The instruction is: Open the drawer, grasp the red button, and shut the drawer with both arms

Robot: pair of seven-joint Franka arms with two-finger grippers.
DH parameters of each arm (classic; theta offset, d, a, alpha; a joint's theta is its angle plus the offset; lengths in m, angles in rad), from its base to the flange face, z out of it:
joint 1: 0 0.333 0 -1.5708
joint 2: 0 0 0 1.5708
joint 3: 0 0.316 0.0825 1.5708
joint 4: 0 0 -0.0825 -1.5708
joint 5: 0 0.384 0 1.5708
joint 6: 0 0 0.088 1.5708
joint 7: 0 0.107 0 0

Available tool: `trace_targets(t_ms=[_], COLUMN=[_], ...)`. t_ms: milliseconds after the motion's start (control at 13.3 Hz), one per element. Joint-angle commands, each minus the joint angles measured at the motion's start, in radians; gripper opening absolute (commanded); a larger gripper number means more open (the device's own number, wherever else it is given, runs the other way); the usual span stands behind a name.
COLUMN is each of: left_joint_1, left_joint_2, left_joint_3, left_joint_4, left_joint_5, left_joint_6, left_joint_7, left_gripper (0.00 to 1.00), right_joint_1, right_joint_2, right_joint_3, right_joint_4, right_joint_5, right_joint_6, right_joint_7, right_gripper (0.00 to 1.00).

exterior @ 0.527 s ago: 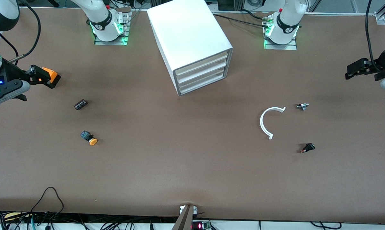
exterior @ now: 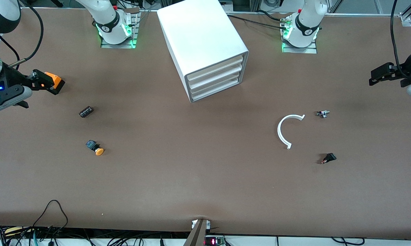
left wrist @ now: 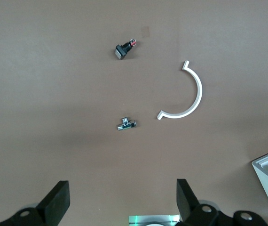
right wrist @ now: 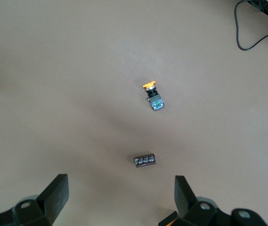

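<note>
Boxy white cabinet (exterior: 202, 44) sits on the brown table (exterior: 192, 177) between the two arm bases, its three cream-white tray drawers (exterior: 215, 78) all pushed in flush.

Left gripper (exterior: 379, 76) hangs over the table at the left arm's end, well apart from the cabinet; fingers spread wide, nothing between them (left wrist view (left wrist: 120, 197)). Right gripper (exterior: 50, 82), with an orange pad on one finger, hangs over the right arm's end, also well apart from the cabinet; fingers apart, empty (right wrist view (right wrist: 120, 195)).

Small push button with red cap and black body (exterior: 328, 158) (left wrist: 124, 48) lies on its side on the table, toward the left arm's end from the cabinet and nearer the front camera.

Between it and the cabinet: white plastic half-ring (exterior: 284, 131) (left wrist: 190, 96). Just beside the half-ring, small silver metal fitting (exterior: 323, 113) (left wrist: 126, 124).

Toward the right arm's end from the cabinet: black cylindrical capacitor (exterior: 86, 111) (right wrist: 145, 160), and nearer the camera, orange-capped button (exterior: 95, 147) (right wrist: 153, 96).
</note>
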State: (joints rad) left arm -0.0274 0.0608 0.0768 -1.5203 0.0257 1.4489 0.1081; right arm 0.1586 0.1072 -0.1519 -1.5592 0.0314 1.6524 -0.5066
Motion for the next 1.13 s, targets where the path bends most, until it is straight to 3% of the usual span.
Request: trace_targets(t_ms=[0,376,752,1053], left_joint_1=[-0.005,-0.019,-0.022,-0.026], left_joint_2=[0.039,0.117,0.226,0.295], left_joint_3=[-0.005,-0.011,-0.009,-0.064], left_joint_4=[0.034,0.022,-0.003,-0.02], left_joint_5=[0.007,-0.122,-0.369,-0.484], left_joint_6=[-0.061,-0.111,-0.194,-0.197], left_joint_7=[0.025,0.035,0.059,0.061], left_gripper=[1.0,1.0,1.0,1.0], right_joint_1=[-0.014,-0.013,-0.013,-0.013], right_joint_2=[-0.003,-0.003,-0.003,-0.003], right_joint_3=[0.014,0.017,0.015,0.017], right_joint_4=[0.013,0.013,0.013,0.013], right_joint_5=[0.001,0.018,0.022,0.022], right_joint_6=[-0.016,-0.017,-0.017,-0.019], right_joint_7=[0.019,0.108,0.112,0.186], right_gripper=[1.0,1.0,1.0,1.0])
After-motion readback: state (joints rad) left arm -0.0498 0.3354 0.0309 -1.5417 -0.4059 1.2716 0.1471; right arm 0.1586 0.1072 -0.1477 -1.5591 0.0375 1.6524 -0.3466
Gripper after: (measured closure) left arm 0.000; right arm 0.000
